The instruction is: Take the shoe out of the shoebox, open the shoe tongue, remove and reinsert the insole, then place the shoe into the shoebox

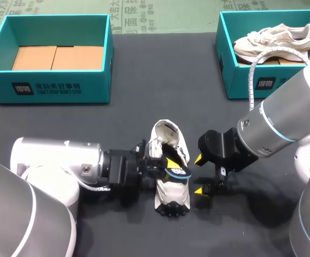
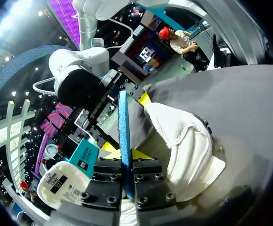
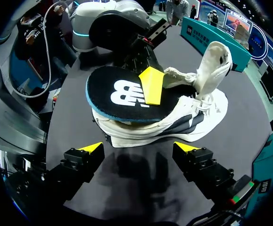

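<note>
A white shoe (image 1: 171, 190) lies on the dark table between my two grippers, its tongue (image 1: 165, 133) pulled up. My left gripper (image 1: 169, 165) is shut on the black insole with a blue edge (image 1: 179, 172), holding it over the shoe's opening. In the left wrist view the insole (image 2: 124, 127) stands edge-on between the yellow tips of the left gripper (image 2: 126, 153), with the shoe (image 2: 186, 141) just beside it. The right gripper (image 1: 199, 174) stands open right of the shoe, apart from it. From the right wrist, the insole (image 3: 122, 96) rests atop the shoe (image 3: 174, 125), ahead of the open right gripper (image 3: 139, 147).
An empty teal shoebox (image 1: 53, 88) stands at the back left. A second teal shoebox (image 1: 251, 83) at the back right holds another pale shoe (image 1: 275, 38). Bare dark table (image 1: 63, 120) spreads in front of the left box.
</note>
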`<state>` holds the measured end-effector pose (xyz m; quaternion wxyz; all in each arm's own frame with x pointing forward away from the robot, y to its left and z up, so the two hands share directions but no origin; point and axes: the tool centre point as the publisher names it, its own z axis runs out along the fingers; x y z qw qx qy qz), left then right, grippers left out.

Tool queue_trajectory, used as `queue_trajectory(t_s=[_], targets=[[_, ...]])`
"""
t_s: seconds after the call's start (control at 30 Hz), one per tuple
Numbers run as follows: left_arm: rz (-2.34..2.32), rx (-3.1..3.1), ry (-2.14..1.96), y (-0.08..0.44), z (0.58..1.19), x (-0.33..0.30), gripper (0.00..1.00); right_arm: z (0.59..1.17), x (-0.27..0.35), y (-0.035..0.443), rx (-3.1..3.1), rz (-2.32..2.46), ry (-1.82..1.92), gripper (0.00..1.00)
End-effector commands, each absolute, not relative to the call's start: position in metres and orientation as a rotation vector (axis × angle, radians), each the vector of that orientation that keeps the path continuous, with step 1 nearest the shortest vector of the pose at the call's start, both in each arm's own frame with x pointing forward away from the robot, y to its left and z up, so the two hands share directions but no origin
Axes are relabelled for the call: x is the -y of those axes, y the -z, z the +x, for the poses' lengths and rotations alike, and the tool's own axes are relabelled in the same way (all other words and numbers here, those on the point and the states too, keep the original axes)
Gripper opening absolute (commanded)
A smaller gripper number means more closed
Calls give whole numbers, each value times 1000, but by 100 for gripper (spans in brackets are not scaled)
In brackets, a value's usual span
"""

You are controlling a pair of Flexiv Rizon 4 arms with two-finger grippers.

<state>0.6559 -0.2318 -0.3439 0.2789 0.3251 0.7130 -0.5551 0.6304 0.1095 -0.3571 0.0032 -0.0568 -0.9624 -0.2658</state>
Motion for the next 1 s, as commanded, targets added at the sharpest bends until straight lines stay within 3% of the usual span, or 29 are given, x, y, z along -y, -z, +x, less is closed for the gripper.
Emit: queue_trajectory(t_s=[0.03,0.3,0.37,0.63,0.7,0.83,1.0], targets=[[863,-1949,1461,350,661,239,0,629,-109,357,3019,-179,835,100],[838,-1929,1519,341,651,233,0,629,-109,357,3019,-179,835,100],[828,-1924,1541,337,649,231,9,629,-109,357,3019,-179,835,100],[802,-1905,1601,319,636,228,25,629,-109,357,3019,-179,835,100],[806,-1893,1621,315,634,228,22,629,-109,357,3019,-179,835,100],[827,-1876,1628,306,628,230,7,629,-109,357,3019,-179,835,100],[847,-1877,1632,304,626,232,0,629,-109,357,3019,-179,835,100]])
